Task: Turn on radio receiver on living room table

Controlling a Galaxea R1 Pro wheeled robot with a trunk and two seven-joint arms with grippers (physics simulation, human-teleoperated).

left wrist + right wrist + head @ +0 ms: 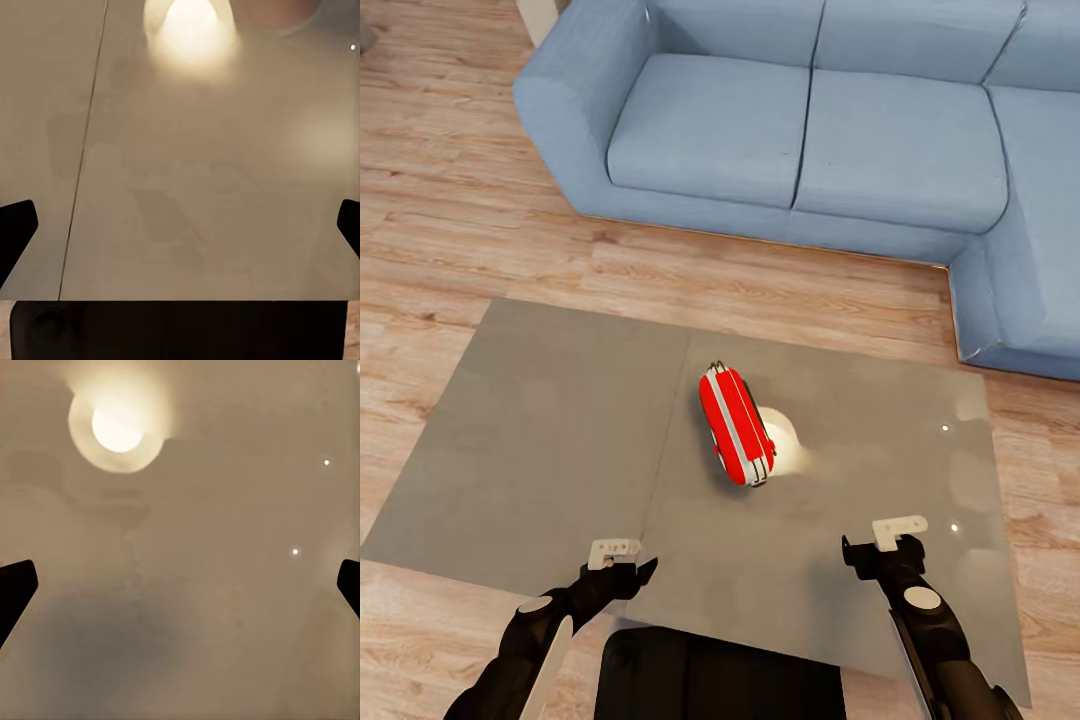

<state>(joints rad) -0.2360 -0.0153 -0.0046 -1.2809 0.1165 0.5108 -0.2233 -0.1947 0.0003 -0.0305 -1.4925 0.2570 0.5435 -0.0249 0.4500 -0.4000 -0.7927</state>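
We see radio receiver (736,427) near middle of grey worktop (550,440), just right of seam, bright lamp reflection beside it. Blue sofa (810,130) stands beyond worktop on wood floor (440,200). Left hand (618,562) hangs over near edge of worktop, right hand (887,541) over its near right part; both well apart from radio. In wrist views we find fingers (15,229) of each hand spread wide (15,585), holding nothing.
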